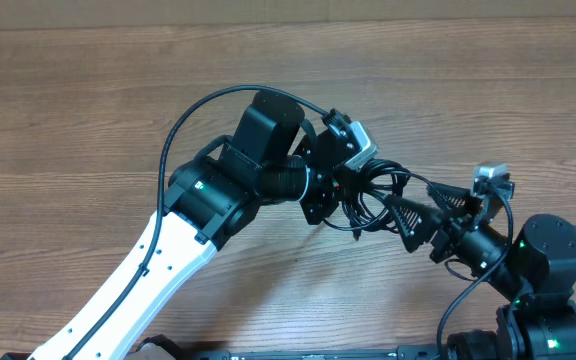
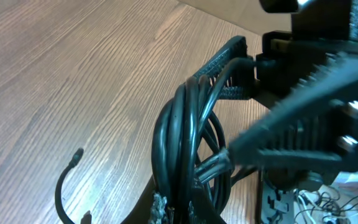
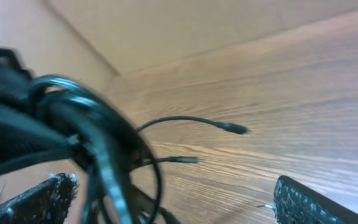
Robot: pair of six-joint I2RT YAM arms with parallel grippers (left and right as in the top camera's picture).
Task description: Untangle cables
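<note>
**Overhead.** The cables point(image 1: 373, 192) hang bundled over the counter's point(image 1: 88, 90) middle, somewhat toward the right edge. They sit between the left arm point(image 1: 218, 195) and the right fingers point(image 1: 408, 212), which are spread wide, empty, with tips at the bundle.

**Left wrist.** The left fingers point(image 2: 159, 208) are clenched on the bundle's upper part. The loops are tightly packed. A loose end point(image 2: 73, 158) curls above the counter.

**Right wrist.** Two plug ends point(image 3: 232, 129) project free.

Recommendation: take one free end or an outer loop, never the whole bundle, and draw it off gently against the left hold.

Obstruction: the loops are dense, and the arm wiring point(image 1: 183, 130) lies close by.
</note>
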